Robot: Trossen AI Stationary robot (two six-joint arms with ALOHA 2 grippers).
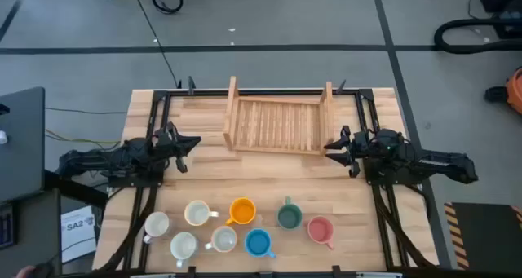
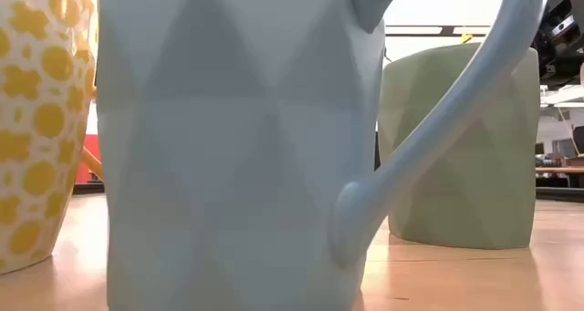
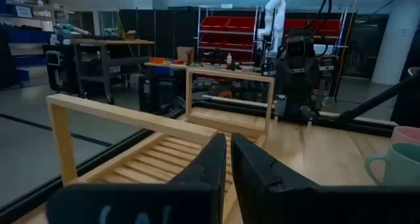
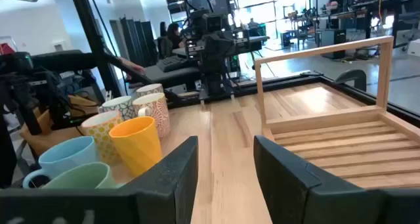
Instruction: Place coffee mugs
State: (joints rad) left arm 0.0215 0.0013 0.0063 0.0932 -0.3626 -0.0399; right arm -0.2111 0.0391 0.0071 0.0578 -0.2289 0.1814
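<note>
Several coffee mugs stand upright in a cluster near the table's front edge: white ones (image 1: 196, 213), an orange one (image 1: 242, 210), a blue one (image 1: 258, 243), a teal one (image 1: 289, 217) and a pink one (image 1: 320, 229). My left gripper (image 1: 194, 142) hovers shut at the left end of the wooden rack (image 1: 277, 119), with nothing between its fingers (image 3: 228, 159). My right gripper (image 1: 329, 147) stands open at the rack's right end, empty (image 4: 226, 158). In the right wrist view the orange mug (image 4: 138, 145) and the blue mug (image 4: 65, 155) show beyond the fingers.
The slatted wooden rack (image 3: 164, 125) with raised end frames lies at the table's far middle, between both grippers. Bare tabletop (image 1: 269, 176) separates the rack from the mugs. The low view is filled by the blue mug (image 2: 228, 147), with the teal mug (image 2: 456, 147) behind it.
</note>
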